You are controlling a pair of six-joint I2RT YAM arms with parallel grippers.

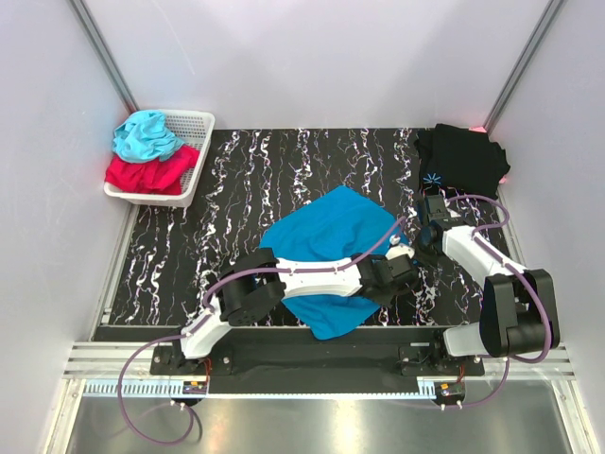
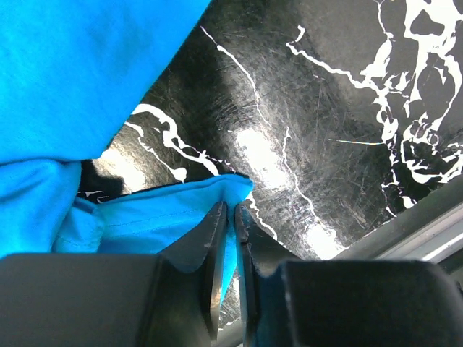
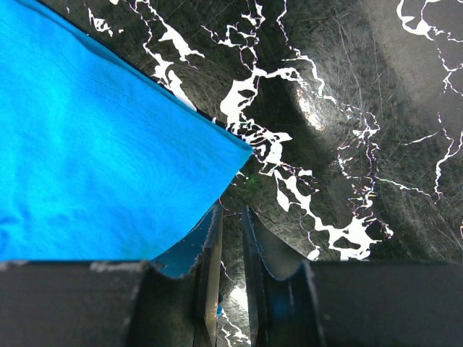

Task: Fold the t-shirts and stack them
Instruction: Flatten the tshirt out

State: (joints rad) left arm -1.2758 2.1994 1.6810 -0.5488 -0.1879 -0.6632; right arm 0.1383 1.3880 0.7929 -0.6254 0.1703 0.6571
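The blue t-shirt (image 1: 326, 236) lies spread in the middle of the marbled table (image 1: 236, 189). My left arm reaches across it to its right side, where the left gripper (image 1: 402, 270) (image 2: 231, 208) is shut on a corner fold of the blue t-shirt (image 2: 145, 217). The right gripper (image 1: 423, 242) (image 3: 230, 210) hovers just beyond another corner of the blue t-shirt (image 3: 101, 144); its jaws stand a narrow gap apart with only table showing between them. The black t-shirt (image 1: 460, 156) lies folded at the back right, its pale starburst print (image 1: 433, 177) facing up.
A white basket (image 1: 194, 128) at the back left holds a cyan garment (image 1: 144, 134) and a red garment (image 1: 146, 173). White walls close in both sides and the back. A metal rail (image 1: 312, 364) runs along the near edge.
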